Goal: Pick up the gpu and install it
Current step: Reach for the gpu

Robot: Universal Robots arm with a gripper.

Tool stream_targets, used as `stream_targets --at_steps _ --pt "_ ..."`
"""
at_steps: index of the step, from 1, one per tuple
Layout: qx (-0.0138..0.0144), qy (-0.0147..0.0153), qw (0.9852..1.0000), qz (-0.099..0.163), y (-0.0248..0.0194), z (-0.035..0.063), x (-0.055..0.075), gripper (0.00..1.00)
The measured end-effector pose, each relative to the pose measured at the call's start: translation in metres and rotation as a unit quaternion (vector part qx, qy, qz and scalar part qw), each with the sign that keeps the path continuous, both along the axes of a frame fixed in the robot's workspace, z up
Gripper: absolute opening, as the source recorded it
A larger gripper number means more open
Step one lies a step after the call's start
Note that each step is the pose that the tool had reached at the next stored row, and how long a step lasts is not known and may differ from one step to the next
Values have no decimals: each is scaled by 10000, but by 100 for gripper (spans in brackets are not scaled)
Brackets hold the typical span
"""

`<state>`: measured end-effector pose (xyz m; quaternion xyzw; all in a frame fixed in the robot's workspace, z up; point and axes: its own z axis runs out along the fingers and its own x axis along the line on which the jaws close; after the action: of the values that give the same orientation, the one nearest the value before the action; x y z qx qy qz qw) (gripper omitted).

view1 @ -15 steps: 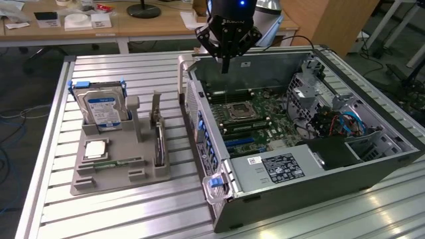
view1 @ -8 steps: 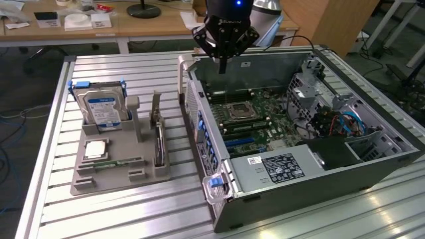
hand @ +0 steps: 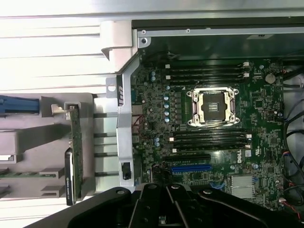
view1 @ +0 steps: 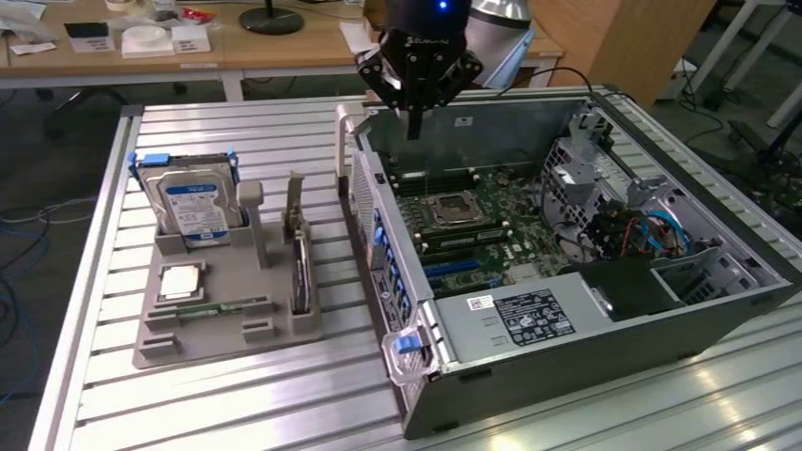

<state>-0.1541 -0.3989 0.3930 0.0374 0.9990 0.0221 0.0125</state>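
The black gripper (view1: 411,124) hung over the far edge of the open grey metal computer case (view1: 602,348), fingers pressed together, holding nothing. The thin green gpu card (view1: 300,258), with black cooler and silver bracket, stood on edge in the grey plastic holder tray (view1: 188,352) at the exterior view's left, well apart from the gripper.

I'm looking at the gpu (view1: 300,263), a thin flat green circuit-board card with a black cooler block on one face and a silver metal end bracket. It stands upright on its long edge in a slot of the grey moulded holder (view1: 201,349), along the holder's 3 o'clock side in the exterior view. The bracket rises at the card's 12 o'clock end. The card sits at about 9 o'clock from the open dark metal computer case (view1: 564,366), just beside it. In the wrist view I see it edge-on (hand: 75,142), not yet lifted.
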Motion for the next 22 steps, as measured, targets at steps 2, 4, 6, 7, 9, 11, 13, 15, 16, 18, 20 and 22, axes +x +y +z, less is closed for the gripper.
stream_targets --at_steps 2,4,6,7,9,11,13,15,16,18,20,22 --pt "0 0 10000 0 0 0 -20 11" --pt "0 0 10000 -1 0 -1 -40 11" --pt "0 0 10000 -1 0 -1 -60 11" --pt "0 0 10000 0 0 -1 -71 11" --pt "0 0 10000 0 0 -1 -96 11" --pt "0 0 10000 0 0 -1 -121 11" --pt "0 0 10000 0 0 -1 -148 11" --pt "0 -1 10000 0 1 -1 -179 11" --pt "1 -1 10000 0 1 -2 -193 11" --pt "0 -1 10000 0 1 -2 -219 11" --pt "0 -1 10000 -1 1 -2 -245 11" --pt "1 -1 10000 -1 1 -2 -269 11"
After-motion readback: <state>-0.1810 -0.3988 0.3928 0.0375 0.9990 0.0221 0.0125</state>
